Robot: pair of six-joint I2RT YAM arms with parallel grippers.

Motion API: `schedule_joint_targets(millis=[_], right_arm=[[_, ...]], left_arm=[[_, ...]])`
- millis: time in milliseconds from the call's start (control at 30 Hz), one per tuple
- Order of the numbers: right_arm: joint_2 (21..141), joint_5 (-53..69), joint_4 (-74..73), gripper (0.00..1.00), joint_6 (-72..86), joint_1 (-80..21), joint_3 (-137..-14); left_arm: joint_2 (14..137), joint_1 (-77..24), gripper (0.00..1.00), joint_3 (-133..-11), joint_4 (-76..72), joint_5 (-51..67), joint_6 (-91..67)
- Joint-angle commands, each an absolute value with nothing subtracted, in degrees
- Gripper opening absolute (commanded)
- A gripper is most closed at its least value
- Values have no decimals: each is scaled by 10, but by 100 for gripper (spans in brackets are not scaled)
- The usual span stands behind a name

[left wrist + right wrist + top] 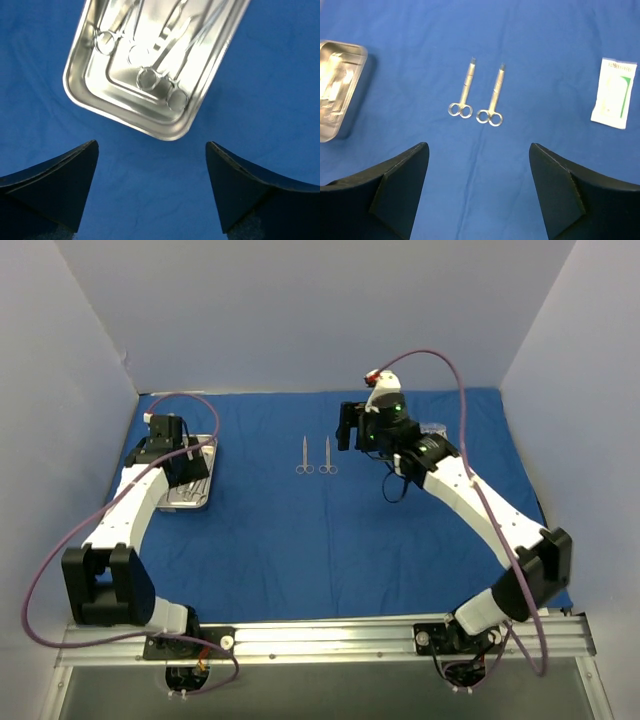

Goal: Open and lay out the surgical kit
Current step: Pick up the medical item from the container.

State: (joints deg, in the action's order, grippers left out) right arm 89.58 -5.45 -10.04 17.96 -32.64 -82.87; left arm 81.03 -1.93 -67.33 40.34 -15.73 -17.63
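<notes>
The royal-blue cloth wrap point(330, 530) lies spread flat over the table. The steel tray point(203, 502) sits at the left and holds several silver clamps point(150, 75). My left gripper point(166, 430) hovers by the tray's near end, open and empty point(152, 145). Two clamps point(303, 455) point(327, 455) lie side by side on the cloth at the centre; in the right wrist view they show as the left clamp point(462, 95) and the right clamp point(492, 100). My right gripper point(347, 427) hangs just right of them, open and empty point(478, 146). A white-and-green packet point(614, 92) lies on the cloth to the right.
Pale walls close in the left, right and back sides. The packet point(432, 428) is partly hidden by my right arm in the top view. The tray also shows at the left edge of the right wrist view point(340, 90). A metal rail point(330, 635) runs along the near edge.
</notes>
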Motion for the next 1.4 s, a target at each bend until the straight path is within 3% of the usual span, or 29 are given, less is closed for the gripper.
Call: schedule_joint_targets(millis=[0, 233, 533, 1033, 1133, 1367], right_arm=[[814, -16, -27, 77, 149, -327, -749], [706, 23, -7, 77, 141, -330, -638], [675, 35, -24, 77, 148, -331, -602], [700, 29, -38, 76, 149, -332, -606], [705, 28, -38, 76, 149, -331, -606], [713, 28, -38, 75, 152, -331, -608]], left_arm=[[853, -4, 95, -717, 352, -167, -180], [965, -4, 79, -786, 301, -166, -161], [1108, 21, 63, -878, 304, -172, -128], [1184, 26, 57, -927, 294, -135, -58], [1188, 26, 52, -929, 294, -129, -60], [1146, 25, 51, -894, 276, -101, -58]])
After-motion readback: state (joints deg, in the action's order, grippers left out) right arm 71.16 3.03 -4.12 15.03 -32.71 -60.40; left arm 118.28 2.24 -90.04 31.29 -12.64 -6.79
